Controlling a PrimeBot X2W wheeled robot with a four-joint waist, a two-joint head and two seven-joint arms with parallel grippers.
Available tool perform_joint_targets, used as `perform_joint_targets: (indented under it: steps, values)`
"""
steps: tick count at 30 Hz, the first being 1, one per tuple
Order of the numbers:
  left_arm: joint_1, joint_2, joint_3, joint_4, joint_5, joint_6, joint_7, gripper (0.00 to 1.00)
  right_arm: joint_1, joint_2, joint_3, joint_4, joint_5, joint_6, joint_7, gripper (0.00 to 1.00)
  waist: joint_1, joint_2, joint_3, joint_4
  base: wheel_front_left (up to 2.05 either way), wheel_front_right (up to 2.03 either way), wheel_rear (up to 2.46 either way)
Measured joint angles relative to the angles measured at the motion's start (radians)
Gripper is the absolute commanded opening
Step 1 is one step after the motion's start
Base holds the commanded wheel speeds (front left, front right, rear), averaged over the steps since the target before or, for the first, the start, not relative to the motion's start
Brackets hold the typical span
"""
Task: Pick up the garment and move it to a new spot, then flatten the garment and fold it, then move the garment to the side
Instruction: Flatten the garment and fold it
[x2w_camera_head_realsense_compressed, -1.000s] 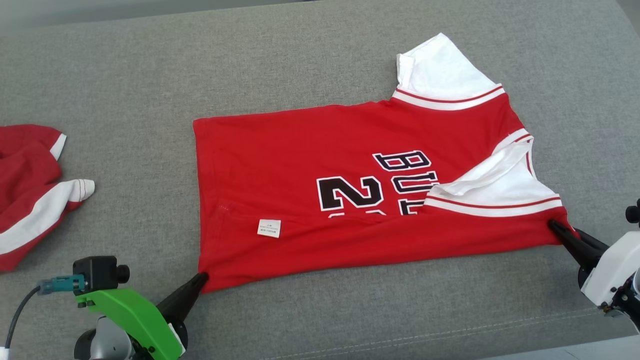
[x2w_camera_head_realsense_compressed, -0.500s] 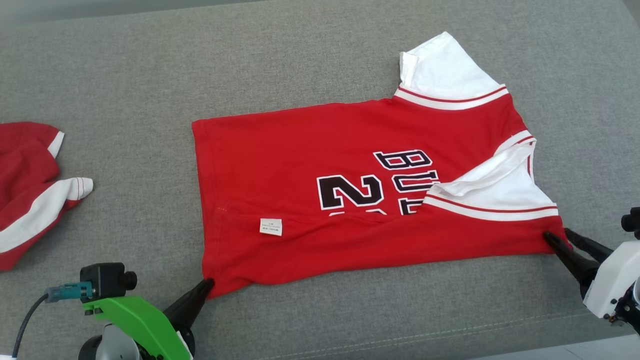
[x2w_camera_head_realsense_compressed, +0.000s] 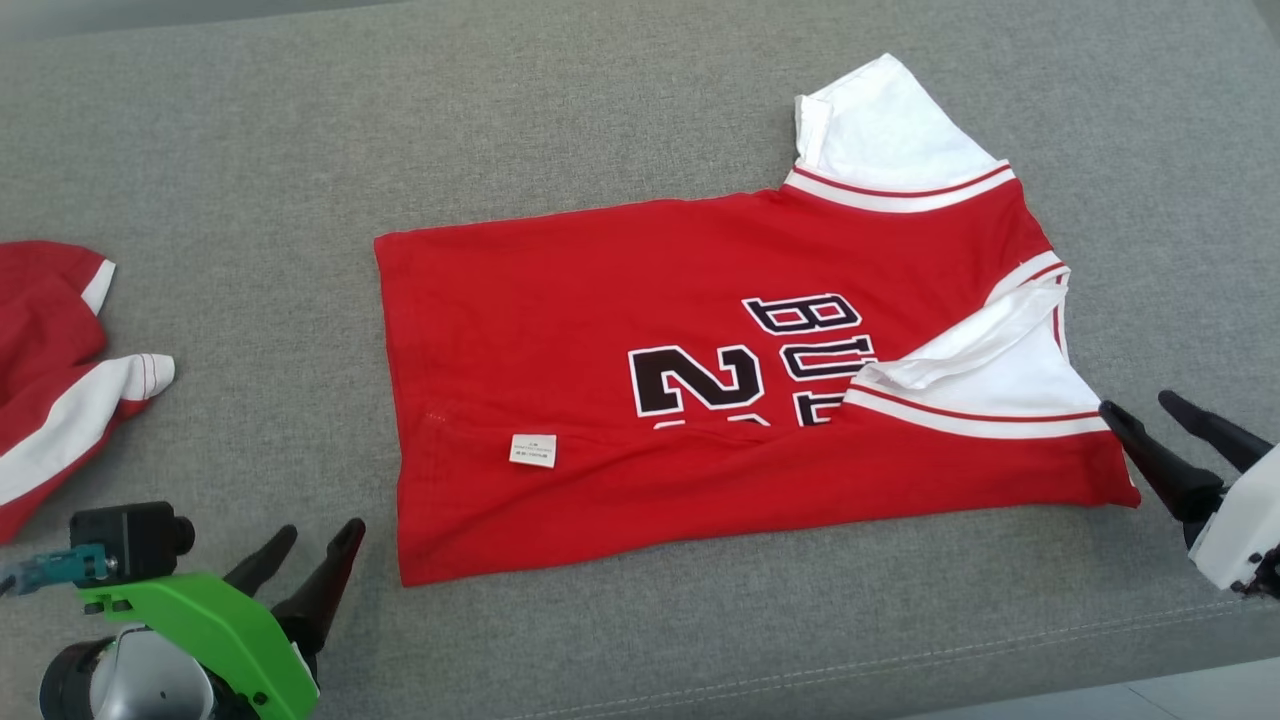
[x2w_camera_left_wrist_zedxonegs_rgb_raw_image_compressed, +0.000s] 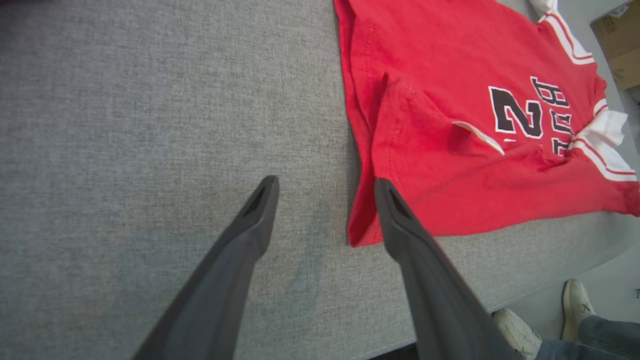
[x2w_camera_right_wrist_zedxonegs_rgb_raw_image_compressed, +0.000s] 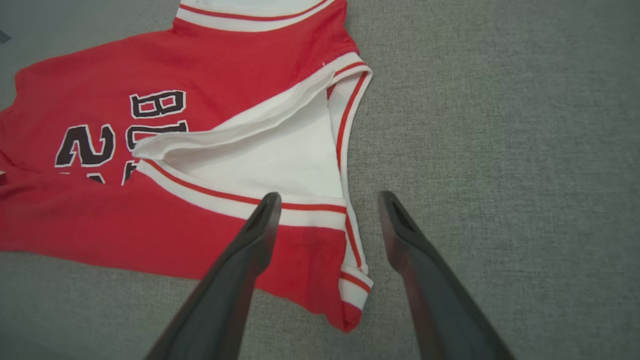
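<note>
Beside the garment (x2w_camera_head_realsense_compressed: 600, 330) — left hand (x2w_camera_head_realsense_compressed: 322, 528) and right hand (x2w_camera_head_realsense_compressed: 1135, 402) have both released its corners.

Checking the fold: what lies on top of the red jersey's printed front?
The red jersey's own folded-over strip, bearing a small white label, and a white sleeve lie over the black print; the print's lower part is hidden.

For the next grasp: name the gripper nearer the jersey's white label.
Left. Left gripper sits off the jersey hem near the label; right gripper sits at the near right corner.
</note>
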Motion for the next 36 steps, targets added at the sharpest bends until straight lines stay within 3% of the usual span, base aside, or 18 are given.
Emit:
perform_joint_targets:
  steps: [10, 14, 23, 36]
  values:
    - [-0.158, 0.035, -0.001, -0.07, 0.077, 0.003, -0.005, 1.0, -0.147, -0.038, -0.067, -0.056, -0.039, -0.033, -0.015, 1.0, -0.0001, 0.0, 0.042, -0.008, 0.0, 0.0, 0.0]
    - [-0.266, 0.034, -0.037, -0.069, 0.083, 0.009, 0.044, 1.0, -0.263, -0.035, -0.072, -0.072, -0.069, -0.05, -0.003, 1.0, 0.0, 0.0, 0.08, -0.007, 0.0, 0.0, 0.0]
    - [-0.589, -0.028, -0.11, 0.04, 0.049, 0.021, 0.152, 1.0, -0.552, 0.047, -0.051, -0.035, -0.099, -0.085, 0.094, 1.0, 0.0, 0.0, 0.2, 0.009, 0.0, 0.0, 0.0]
    - [-0.716, -0.109, -0.178, 0.206, 0.104, 0.018, 0.124, 1.0, -0.711, 0.125, -0.024, 0.133, -0.148, -0.128, 0.117, 1.0, 0.0, 0.0, 0.337, 0.063, 0.0, 0.0, 0.0]
